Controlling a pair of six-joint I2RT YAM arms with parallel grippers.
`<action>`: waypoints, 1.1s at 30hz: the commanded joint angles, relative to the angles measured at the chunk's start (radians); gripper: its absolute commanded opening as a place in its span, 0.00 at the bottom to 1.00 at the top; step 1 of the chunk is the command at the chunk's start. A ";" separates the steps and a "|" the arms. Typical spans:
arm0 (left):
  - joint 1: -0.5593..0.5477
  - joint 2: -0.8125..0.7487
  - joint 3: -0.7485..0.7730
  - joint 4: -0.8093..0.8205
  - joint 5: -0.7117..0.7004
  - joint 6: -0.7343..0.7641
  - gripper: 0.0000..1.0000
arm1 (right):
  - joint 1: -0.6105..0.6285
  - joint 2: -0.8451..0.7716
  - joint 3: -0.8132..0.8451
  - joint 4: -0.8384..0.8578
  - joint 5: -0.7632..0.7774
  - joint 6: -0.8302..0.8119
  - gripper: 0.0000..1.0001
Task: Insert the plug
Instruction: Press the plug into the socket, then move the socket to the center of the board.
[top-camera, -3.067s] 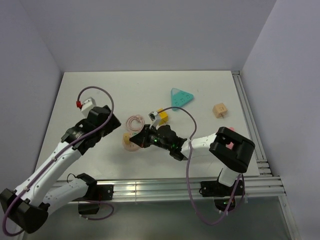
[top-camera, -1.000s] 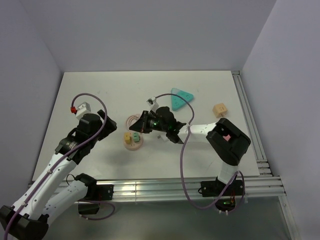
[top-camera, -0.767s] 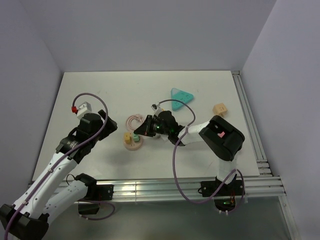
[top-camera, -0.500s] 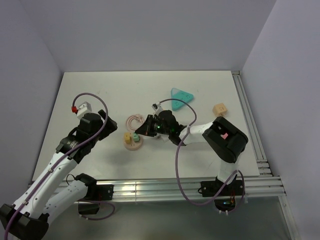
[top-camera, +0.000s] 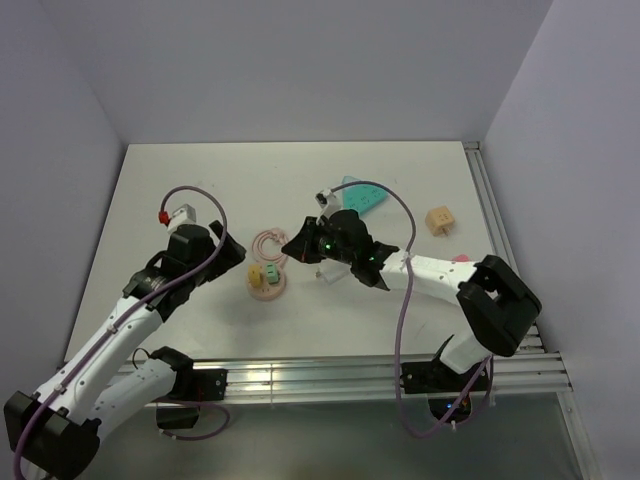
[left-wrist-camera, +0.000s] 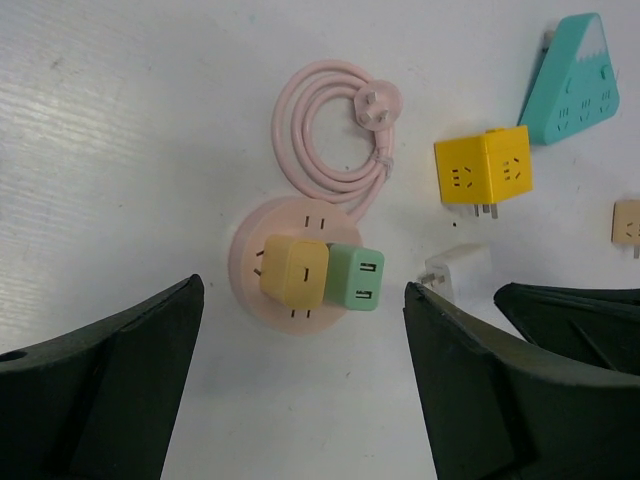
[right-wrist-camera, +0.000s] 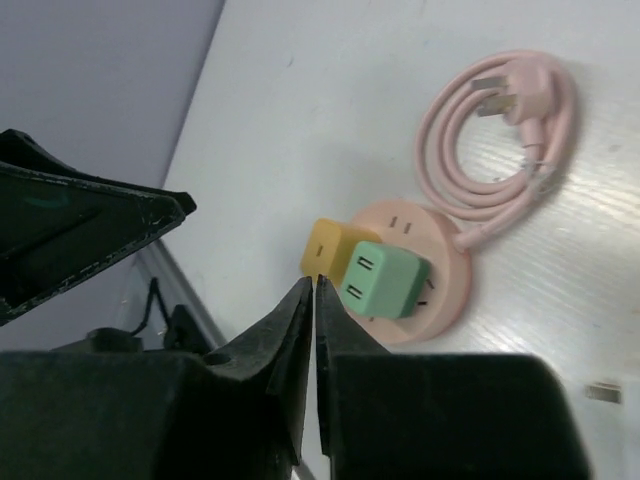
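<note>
The mint-green plug (left-wrist-camera: 355, 278) sits on the round pink socket (left-wrist-camera: 300, 216), beside an orange-yellow piece (left-wrist-camera: 293, 272). It also shows in the right wrist view (right-wrist-camera: 385, 280) and the top view (top-camera: 271, 275). My left gripper (left-wrist-camera: 303, 290) is wide open and empty, hovering above the socket with the plug between its fingers in its own view; in the top view it (top-camera: 228, 255) is just left of the socket. My right gripper (right-wrist-camera: 315, 285) is shut and empty, raised to the right of the socket (top-camera: 265, 293), apart from the plug.
A coiled pink cord (left-wrist-camera: 330, 130) lies behind the socket. A yellow cube (left-wrist-camera: 483, 172) and a white block (left-wrist-camera: 458, 272) lie to its right. A teal triangular strip (top-camera: 360, 197) and a beige cube (top-camera: 438, 220) are farther back right.
My right arm has drawn back to the right, away from the socket, with its gripper shut. My left gripper has moved a little right toward the socket. The plug stays on the socket.
</note>
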 joint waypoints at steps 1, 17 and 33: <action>0.002 0.016 -0.012 0.082 0.083 0.024 0.87 | -0.003 -0.079 -0.001 -0.136 0.109 -0.088 0.13; -0.276 0.206 0.029 0.081 -0.079 -0.048 0.98 | -0.080 -0.384 -0.203 -0.229 0.459 -0.239 0.85; -0.491 0.382 0.100 0.109 -0.066 -0.150 0.95 | -0.110 -0.462 -0.377 -0.080 0.597 -0.177 0.79</action>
